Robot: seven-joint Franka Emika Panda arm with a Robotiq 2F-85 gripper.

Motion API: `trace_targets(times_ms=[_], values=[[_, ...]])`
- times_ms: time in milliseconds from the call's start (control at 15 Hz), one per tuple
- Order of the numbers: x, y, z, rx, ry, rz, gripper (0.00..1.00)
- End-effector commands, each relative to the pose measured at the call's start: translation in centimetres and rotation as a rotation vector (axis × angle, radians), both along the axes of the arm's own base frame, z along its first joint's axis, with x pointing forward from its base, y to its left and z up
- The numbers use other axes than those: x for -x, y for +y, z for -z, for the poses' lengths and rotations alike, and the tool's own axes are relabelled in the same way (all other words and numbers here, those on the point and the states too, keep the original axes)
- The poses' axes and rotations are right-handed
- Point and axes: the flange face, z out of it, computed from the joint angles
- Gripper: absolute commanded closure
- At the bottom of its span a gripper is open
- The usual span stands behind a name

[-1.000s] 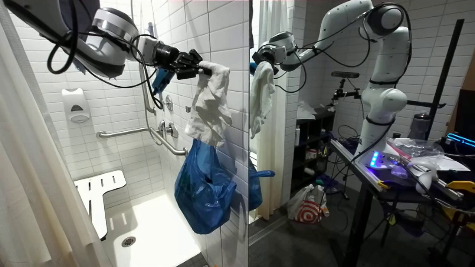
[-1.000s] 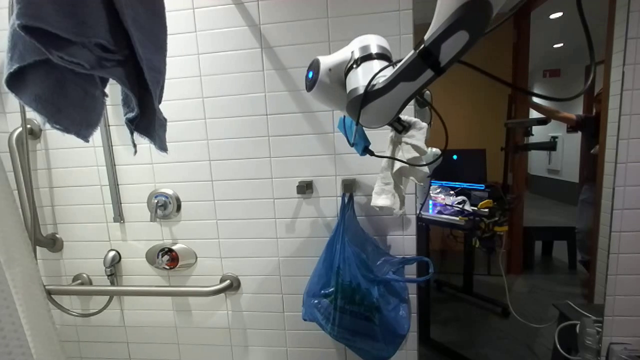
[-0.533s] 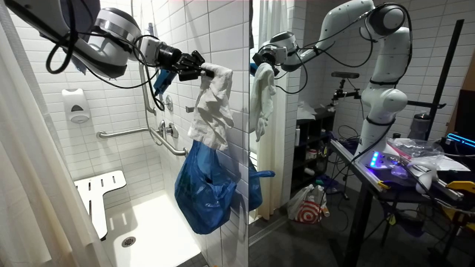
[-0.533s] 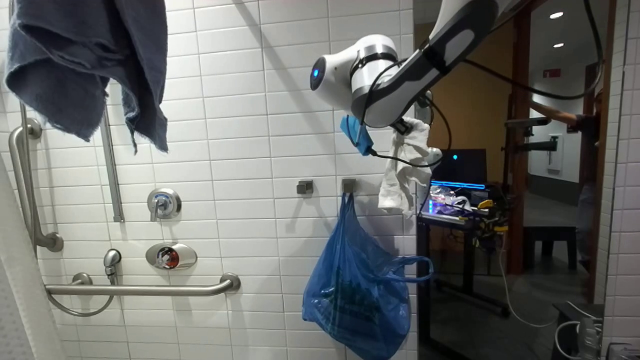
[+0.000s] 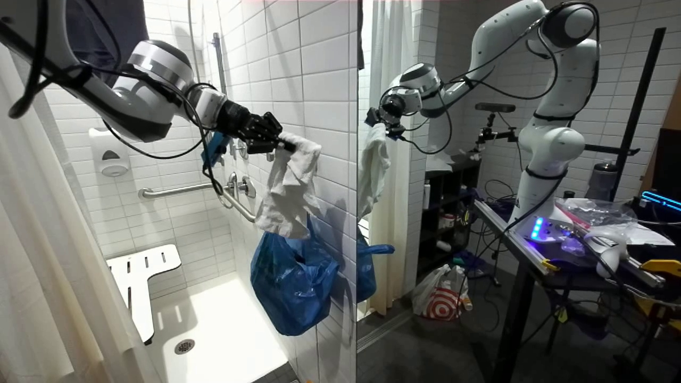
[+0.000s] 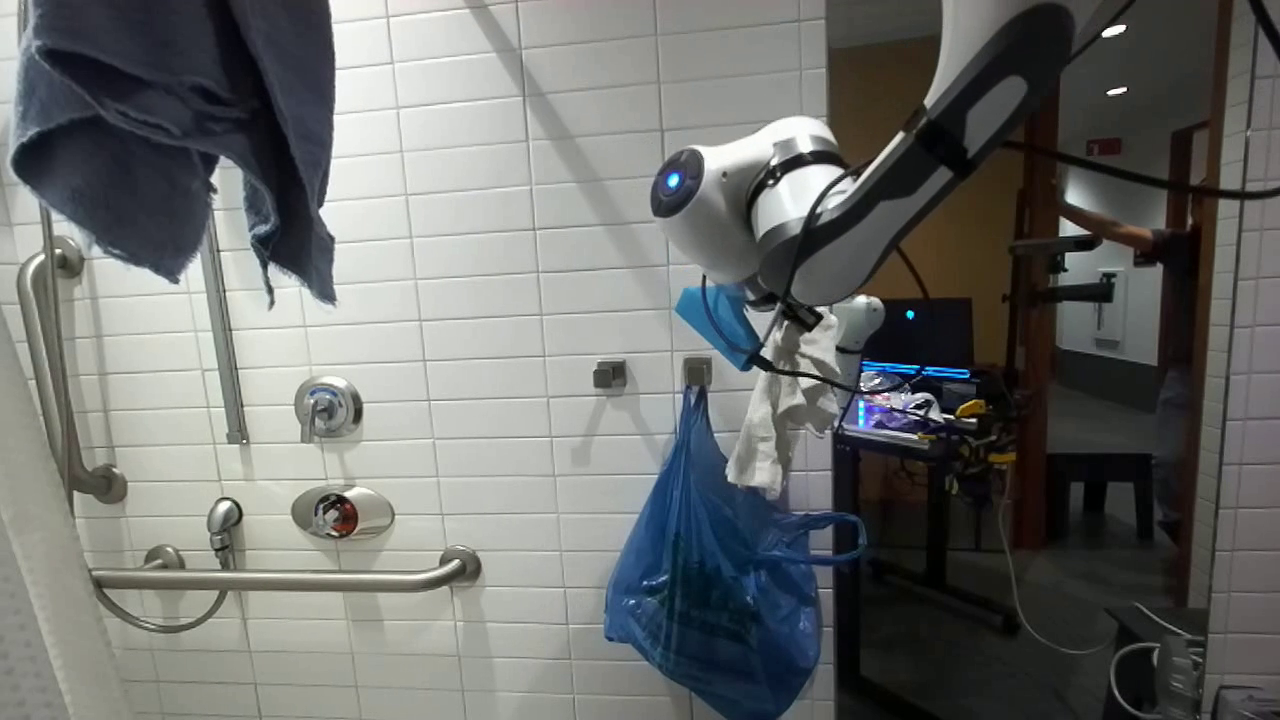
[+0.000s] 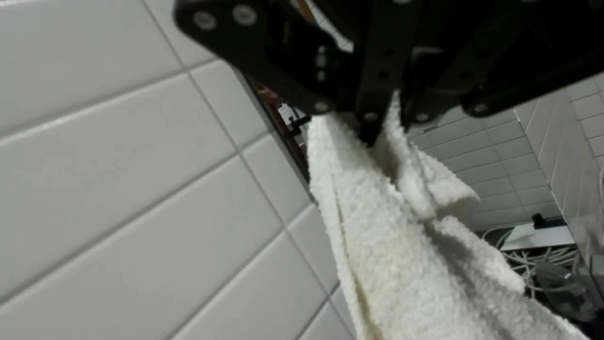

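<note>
The gripper (image 5: 289,144) is clamped on the top of a white cloth (image 5: 290,186), which hangs in folds beside the tiled wall (image 6: 470,300). In both exterior views the cloth's lower end overlaps a blue bag (image 6: 715,600); whether they touch, I cannot tell. The bag hangs from a hook (image 6: 697,371), with another hook (image 6: 609,374) just beside it. Farther along the wall runs a metal bar (image 6: 290,580), and a dark towel (image 6: 180,120) hangs high up.

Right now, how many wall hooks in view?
2. In an exterior view: the left hook and, beside it, the right hook, from which the blue bag hangs. More may hide behind the arm or the white towel in the tool.
</note>
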Motion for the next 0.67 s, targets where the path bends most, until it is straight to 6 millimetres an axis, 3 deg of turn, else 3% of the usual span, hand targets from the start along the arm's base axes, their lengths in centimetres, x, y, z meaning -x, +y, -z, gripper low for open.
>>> trace_targets(times_ms=[0, 200, 600], values=[[1.9, -0.8, 2.1, -0.047, 0.037, -0.093, 0.99], [2.4, -2.0, 2.9, -0.064, 0.039, -0.065, 0.99], [3.0, -4.7, 2.0, -0.100, 0.019, 0.004, 0.99]])
